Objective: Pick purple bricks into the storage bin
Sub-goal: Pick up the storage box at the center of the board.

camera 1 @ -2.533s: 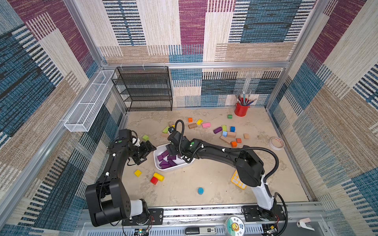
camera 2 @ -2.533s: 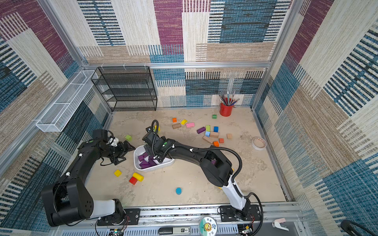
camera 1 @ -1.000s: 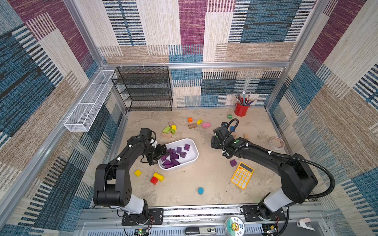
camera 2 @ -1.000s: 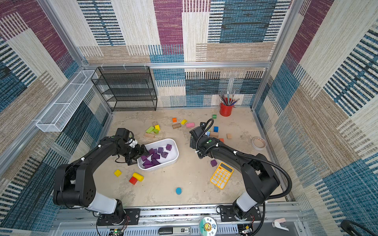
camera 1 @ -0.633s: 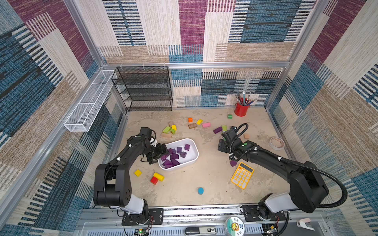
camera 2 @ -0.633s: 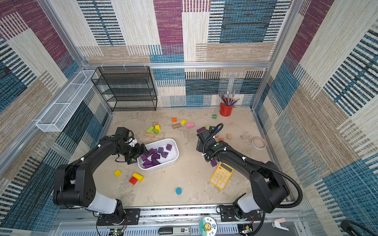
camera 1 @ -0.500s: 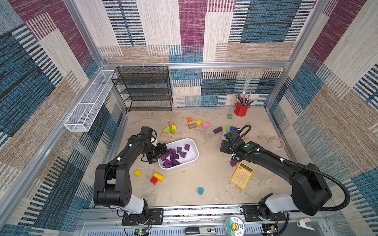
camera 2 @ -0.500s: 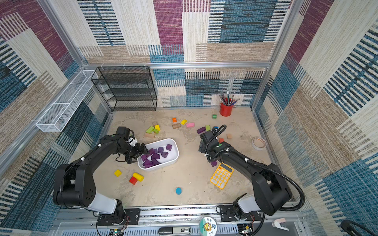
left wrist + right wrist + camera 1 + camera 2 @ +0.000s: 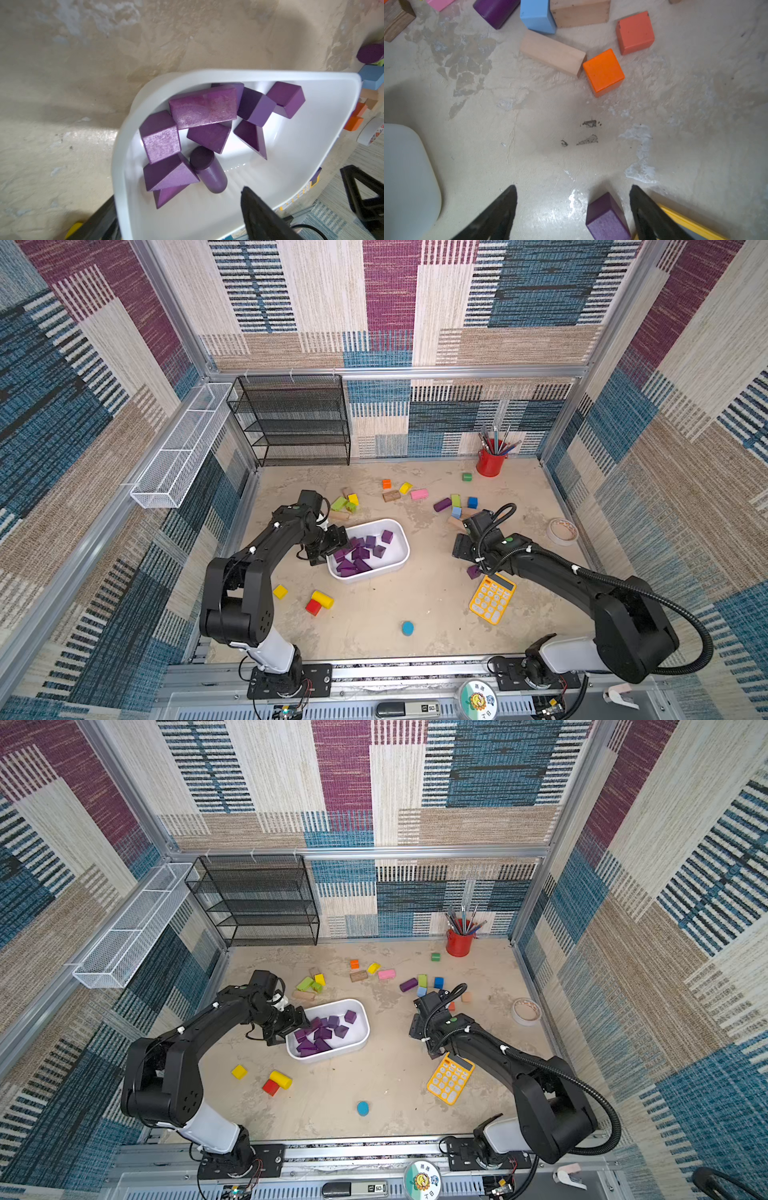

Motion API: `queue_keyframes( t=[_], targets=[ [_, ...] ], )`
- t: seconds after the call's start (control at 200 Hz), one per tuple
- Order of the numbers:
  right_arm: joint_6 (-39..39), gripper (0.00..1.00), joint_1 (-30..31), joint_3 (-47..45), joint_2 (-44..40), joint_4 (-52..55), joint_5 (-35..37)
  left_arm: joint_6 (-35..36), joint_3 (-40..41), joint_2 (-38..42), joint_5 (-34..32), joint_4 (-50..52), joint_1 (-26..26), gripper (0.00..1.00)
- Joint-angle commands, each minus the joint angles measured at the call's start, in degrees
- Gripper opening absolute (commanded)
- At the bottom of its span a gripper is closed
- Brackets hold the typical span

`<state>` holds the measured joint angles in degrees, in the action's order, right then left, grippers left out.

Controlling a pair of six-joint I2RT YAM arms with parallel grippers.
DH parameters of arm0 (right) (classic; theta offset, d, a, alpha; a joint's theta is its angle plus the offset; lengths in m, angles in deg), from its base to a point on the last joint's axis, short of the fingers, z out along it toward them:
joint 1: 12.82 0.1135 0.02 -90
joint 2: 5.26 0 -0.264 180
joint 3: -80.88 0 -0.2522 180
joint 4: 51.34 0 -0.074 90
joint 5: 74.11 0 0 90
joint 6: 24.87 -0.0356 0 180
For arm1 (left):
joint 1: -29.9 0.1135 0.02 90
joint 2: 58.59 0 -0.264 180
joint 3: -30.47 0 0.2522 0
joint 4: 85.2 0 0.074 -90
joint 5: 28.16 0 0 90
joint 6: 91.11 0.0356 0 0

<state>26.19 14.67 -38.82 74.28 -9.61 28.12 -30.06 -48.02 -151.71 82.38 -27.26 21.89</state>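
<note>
The white storage bin point(image 9: 399, 564) holds several purple bricks point(image 9: 361, 553), seen close in the left wrist view as bricks point(image 9: 203, 108) inside the bin point(image 9: 249, 74). My left gripper point(image 9: 332, 545) is open at the bin's left end, one finger inside and one outside the wall point(image 9: 178, 193). My right gripper point(image 9: 467, 558) is open low over the table point(image 9: 573, 187). A loose purple cube point(image 9: 607, 218) stands between its fingers, close to one of them; it also shows in a top view as a cube point(image 9: 473, 571). Another purple brick point(image 9: 442, 504) lies farther back.
A yellow calculator point(image 9: 492, 599) lies right beside the loose cube. Orange cubes point(image 9: 604, 72), a wooden bar point(image 9: 552, 54) and a light blue block point(image 9: 537, 16) lie beyond the right gripper. A tape roll point(image 9: 562, 531), red pencil cup point(image 9: 490, 462) and black rack point(image 9: 299, 423) stand around the edges.
The right arm has left the bin and swung right and toward the front, coming down around the loose purple cube. The bin has shifted right. Over the last second the left arm has moved a little.
</note>
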Motion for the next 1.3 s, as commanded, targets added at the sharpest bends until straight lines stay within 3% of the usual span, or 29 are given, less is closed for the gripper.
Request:
queue_keyframes(
  t=[0.0,0.215,0.591,1.026,1.292],
  targets=[
    [-1.2,0.85,0.0,-0.3,-0.3,0.8,-0.7,-1.3,-1.2,-0.5,-1.1,0.1,-0.2,0.86],
    [-1.8,0.83,-0.1,-1.2,-1.3,2.3,-1.6,-0.6,-2.8,-1.6,-1.2,0.7,-0.3,0.86],
    [-3.2,0.81,-0.2,-1.8,-1.5,4.7,-2.6,1.1,-4.2,2.5,-9.7,5.3,-0.3,0.88],
    [-3.6,0.78,-0.1,-3.7,0.0,1.5,-5.9,3.7,-10.0,3.9,-14.6,8.5,-0.3,0.88],
    [-3.8,0.74,1.0,-0.1,3.0,-1.2,-9.6,5.4,-9.0,3.2,-16.9,8.5,-0.3,0.88]
  ],
)
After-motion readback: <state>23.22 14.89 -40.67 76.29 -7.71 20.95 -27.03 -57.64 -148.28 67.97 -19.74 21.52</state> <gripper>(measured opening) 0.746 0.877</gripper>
